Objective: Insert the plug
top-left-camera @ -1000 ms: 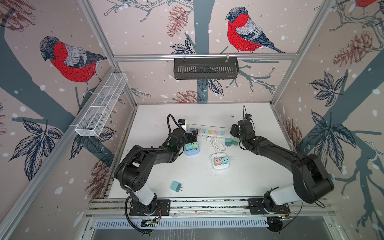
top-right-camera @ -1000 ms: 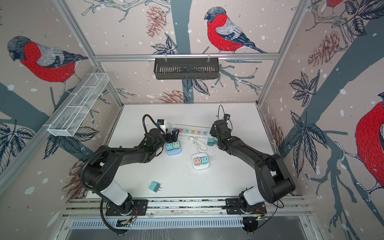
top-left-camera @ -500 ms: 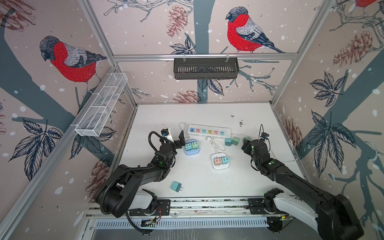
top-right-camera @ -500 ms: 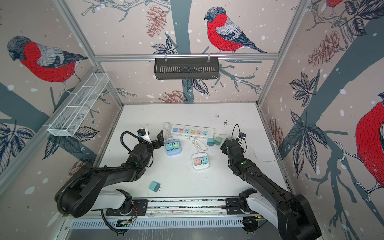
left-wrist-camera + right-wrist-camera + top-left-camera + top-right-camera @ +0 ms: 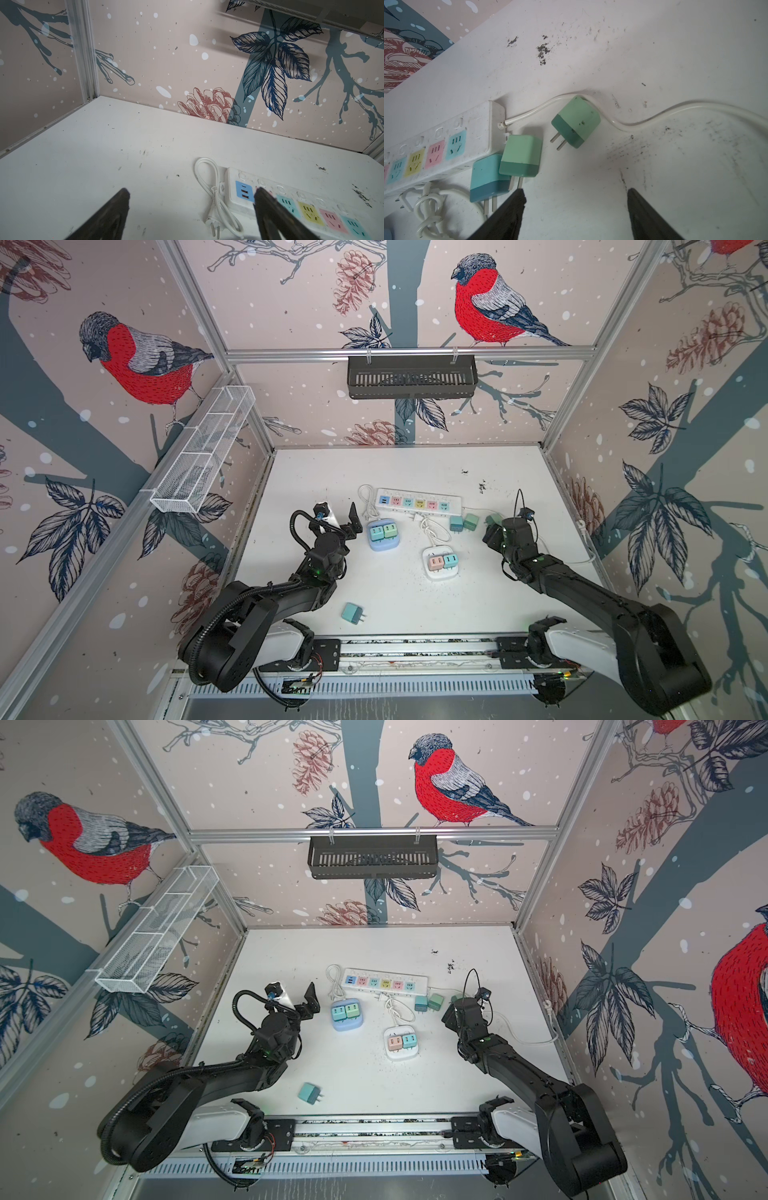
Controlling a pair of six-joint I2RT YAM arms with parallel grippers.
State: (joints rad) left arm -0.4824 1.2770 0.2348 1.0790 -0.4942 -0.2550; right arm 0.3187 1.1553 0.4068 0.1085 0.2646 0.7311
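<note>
print on the power strip [image 5: 446, 143] too small to read. mint-green plug [image 5: 576, 121] flat on its side on the counter [image 5: 675, 62], just beside the strip's white cord [image 5: 654, 118], long axis along the counter, prongs aimed at the two plugs [image 5: 520, 158] by the strip's end. right fingers [image 5: 512, 212] apart, empty, near it. left fingers [image 5: 112, 214] wide apart, empty, near the strip's other end.

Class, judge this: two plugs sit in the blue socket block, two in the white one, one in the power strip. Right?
No: in both top views the power strip has no plug in it. The blue socket block and the white socket block hold two each.
</note>
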